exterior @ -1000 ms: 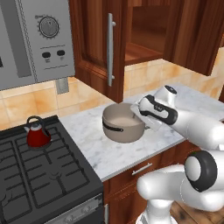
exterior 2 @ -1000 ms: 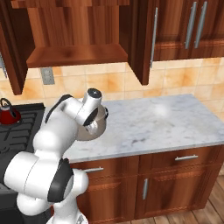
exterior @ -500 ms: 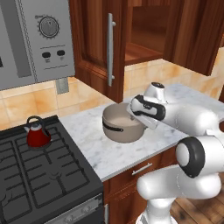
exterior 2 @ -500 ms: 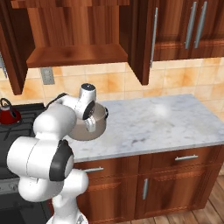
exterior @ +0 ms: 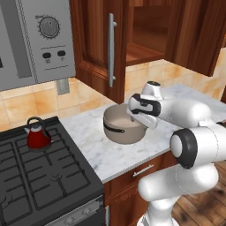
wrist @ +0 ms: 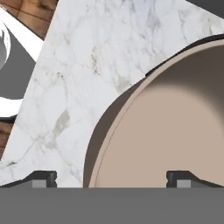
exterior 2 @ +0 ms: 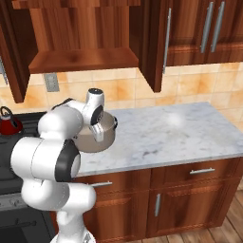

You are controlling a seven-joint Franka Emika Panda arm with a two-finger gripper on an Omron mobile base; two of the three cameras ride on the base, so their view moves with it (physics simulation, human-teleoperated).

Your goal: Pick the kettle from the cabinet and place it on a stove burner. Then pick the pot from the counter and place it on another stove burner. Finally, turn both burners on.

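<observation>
So far the kettle [exterior: 37,133] sits on the stove [exterior: 44,185]; beside the stove, the gripper [wrist: 111,178], fingers apart, straddles the pot [exterior: 123,126] rim, ungrasped; burners unlit.

In the left base view the arm's wrist covers the right rim of the pot [exterior: 120,124]; from the right base view the arm hides part of it, and the hand view's edges crop it, as they do the tabletop [wrist: 87,65]
</observation>
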